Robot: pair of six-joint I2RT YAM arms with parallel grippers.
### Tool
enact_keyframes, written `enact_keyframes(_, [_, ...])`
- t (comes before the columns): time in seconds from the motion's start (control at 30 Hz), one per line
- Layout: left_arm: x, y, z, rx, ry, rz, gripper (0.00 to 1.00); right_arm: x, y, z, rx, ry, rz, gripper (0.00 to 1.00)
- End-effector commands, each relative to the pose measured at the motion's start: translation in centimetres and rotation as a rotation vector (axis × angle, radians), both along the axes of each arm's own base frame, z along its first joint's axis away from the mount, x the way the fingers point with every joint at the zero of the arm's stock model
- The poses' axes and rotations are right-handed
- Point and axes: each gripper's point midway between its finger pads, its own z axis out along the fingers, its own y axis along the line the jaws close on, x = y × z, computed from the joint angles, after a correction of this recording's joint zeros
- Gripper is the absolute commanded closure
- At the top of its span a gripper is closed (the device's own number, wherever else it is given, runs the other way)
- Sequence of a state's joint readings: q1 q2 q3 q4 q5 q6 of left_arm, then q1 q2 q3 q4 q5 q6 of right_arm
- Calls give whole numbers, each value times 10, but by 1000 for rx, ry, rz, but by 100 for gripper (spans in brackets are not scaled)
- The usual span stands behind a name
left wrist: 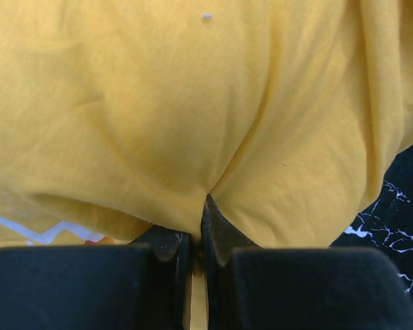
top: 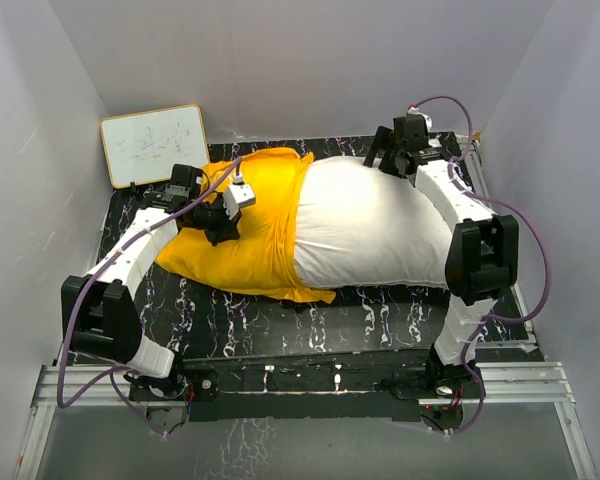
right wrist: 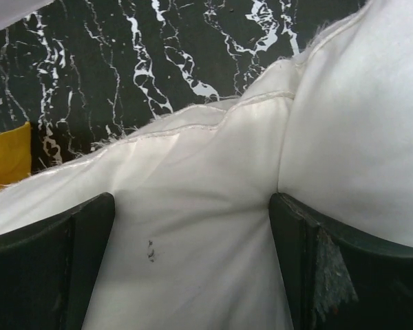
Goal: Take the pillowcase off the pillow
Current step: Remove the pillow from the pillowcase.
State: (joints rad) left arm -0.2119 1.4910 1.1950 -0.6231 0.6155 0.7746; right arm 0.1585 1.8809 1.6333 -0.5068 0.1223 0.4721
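Pillowcase (top: 255,240) hides left half of pillow (top: 380,225); L gripper (left wrist: 198,234) pinches yellow fabric, R gripper (right wrist: 193,227) spread wide over pillow edge.

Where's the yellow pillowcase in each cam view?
Top external: bright yellow fabric pillowcase left of centre, over the left end of the plump white pillow.
Left wrist: pillowcase fills most of frame, pinched bottom centre.
Right wrist: small pillowcase patch at left edge.
Shared landmark: black white-veined marble tabletop.

White shells on the left arm (top: 135,245) and right arm (top: 450,190), chunky black joint housings (top: 480,258), thin purple cables (top: 542,262) looping alongside (one per arm), matte black jaws, one inner face scuffed grey
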Motion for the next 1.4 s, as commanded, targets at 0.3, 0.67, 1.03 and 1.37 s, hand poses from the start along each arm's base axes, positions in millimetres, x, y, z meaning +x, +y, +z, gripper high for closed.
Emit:
enact_keyframes(0.3, [-34, -1, 24, -47, 147, 45, 35, -4, 75, 124, 361, -348, 230, 90])
enact_keyframes(0.67, [69, 68, 107, -162, 13, 323, 3, -54, 121, 245, 418, -687, 670, 92])
enact_keyframes(1.03, [152, 35, 71, -237, 115, 388, 3, -116, 98, 258, 262, -788, 682, 92])
enact_keyframes(1.37, [52, -32, 28, -227, 502, 110, 39, -145, 84, 209, 188, -807, 658, 92])
